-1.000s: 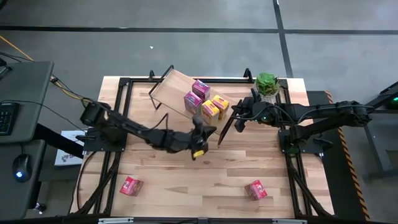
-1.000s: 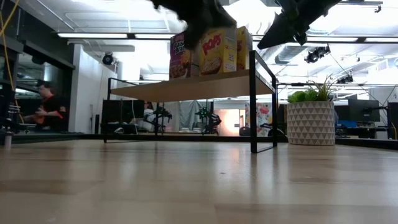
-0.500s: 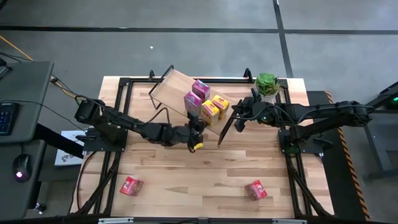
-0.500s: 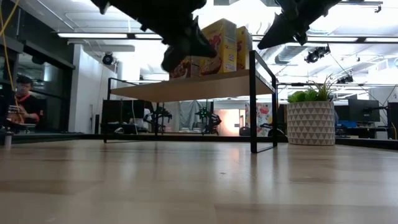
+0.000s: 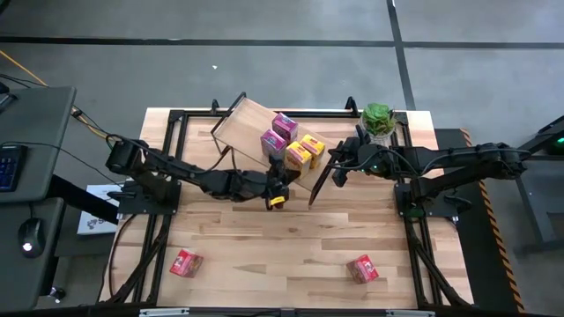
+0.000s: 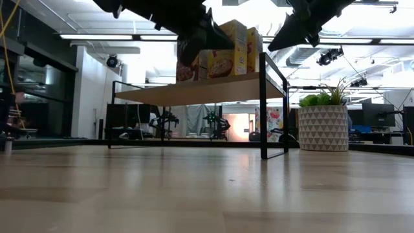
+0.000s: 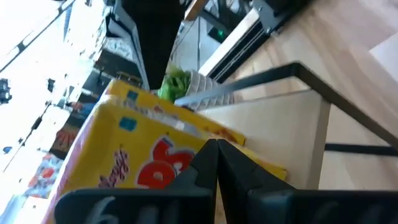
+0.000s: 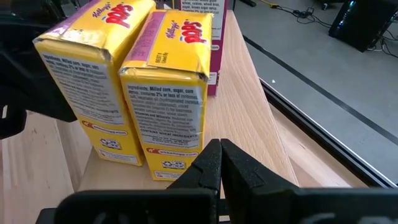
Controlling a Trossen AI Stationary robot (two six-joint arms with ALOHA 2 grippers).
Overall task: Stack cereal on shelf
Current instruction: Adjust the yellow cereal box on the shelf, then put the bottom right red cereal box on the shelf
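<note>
High view: shelf [image 5: 251,123] at the bench's [image 5: 264,238] far side, carrying two magenta cereal boxes [image 5: 278,132] and two yellow cereal boxes [image 5: 304,150]. Two red cereal boxes [image 5: 186,262] lie near the front edge. Left claw [image 5: 278,187] closed, empty, beside the yellow boxes. Right claw [image 5: 339,167] closed, empty, at the shelf's end by the plant [image 5: 379,119].

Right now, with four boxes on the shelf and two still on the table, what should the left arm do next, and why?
Probably draw the left pincer back from the shelf and swing toward the red box on its side of the table. Its fingers are shut on nothing beside the yellow box, which already stands on the board. The other red box lies nearer the right arm.
</note>
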